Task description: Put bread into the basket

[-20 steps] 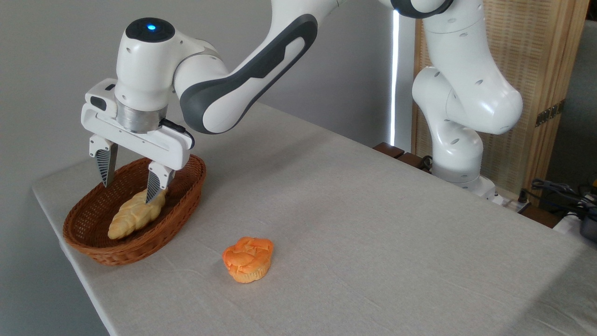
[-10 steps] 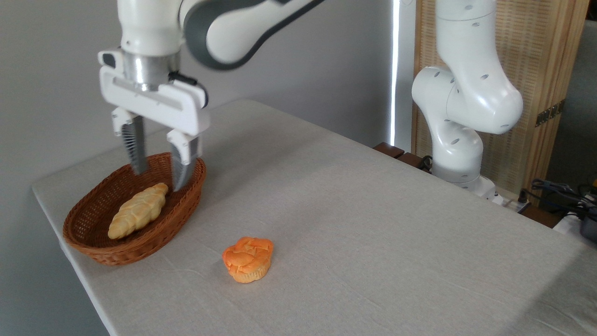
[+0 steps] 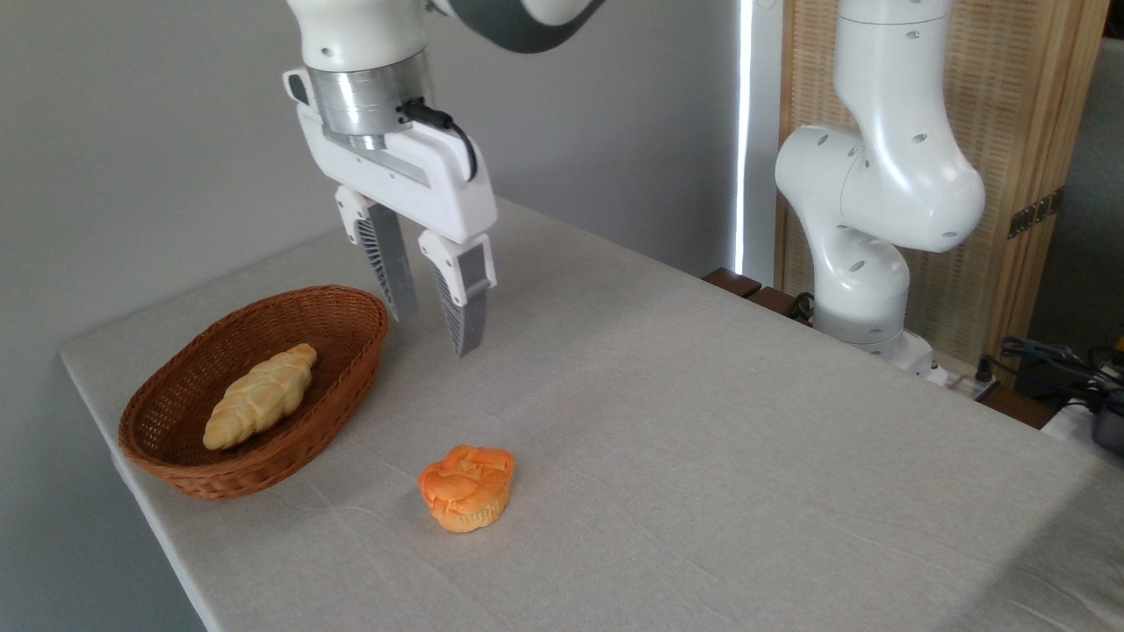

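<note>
The pale golden braided bread lies lengthwise inside the oval reddish-brown wicker basket at the table's left end. My gripper hangs in the air to the right of the basket, above the tablecloth, well clear of the loaf. Its two ribbed fingers point down, stand apart and hold nothing.
A small round orange muffin-like bun sits on the cloth in front of the gripper, right of the basket. The arm's white base stands at the table's far right edge. The table's left and front edges run close to the basket.
The gripper has risen out of the basket and swung to the right, leaving the bread lying in it. Its fingers now stand about as far apart as a second ago.
</note>
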Available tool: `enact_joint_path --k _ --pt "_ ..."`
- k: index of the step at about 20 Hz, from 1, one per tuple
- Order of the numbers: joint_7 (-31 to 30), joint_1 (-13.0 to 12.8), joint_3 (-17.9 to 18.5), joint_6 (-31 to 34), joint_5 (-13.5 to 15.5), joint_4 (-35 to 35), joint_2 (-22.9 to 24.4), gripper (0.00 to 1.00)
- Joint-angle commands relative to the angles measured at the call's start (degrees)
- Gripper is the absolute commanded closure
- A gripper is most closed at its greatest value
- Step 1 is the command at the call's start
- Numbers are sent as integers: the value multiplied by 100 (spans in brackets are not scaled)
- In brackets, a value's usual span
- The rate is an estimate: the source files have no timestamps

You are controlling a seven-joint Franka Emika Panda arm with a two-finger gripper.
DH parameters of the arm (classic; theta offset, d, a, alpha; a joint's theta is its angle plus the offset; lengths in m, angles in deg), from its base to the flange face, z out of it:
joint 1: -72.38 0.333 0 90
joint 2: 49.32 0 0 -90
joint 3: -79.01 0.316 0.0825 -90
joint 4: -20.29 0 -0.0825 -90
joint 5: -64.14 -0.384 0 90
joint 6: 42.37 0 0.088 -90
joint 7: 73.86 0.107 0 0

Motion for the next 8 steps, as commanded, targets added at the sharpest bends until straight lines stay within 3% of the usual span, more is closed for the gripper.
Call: enact_joint_path --k 1,3,8 --pt "465 -34 105 159 -283 65 120 0" --pt "518 -25 105 361 -582 65 155 0" --pt "448 -25 254 335 -522 65 234 0"
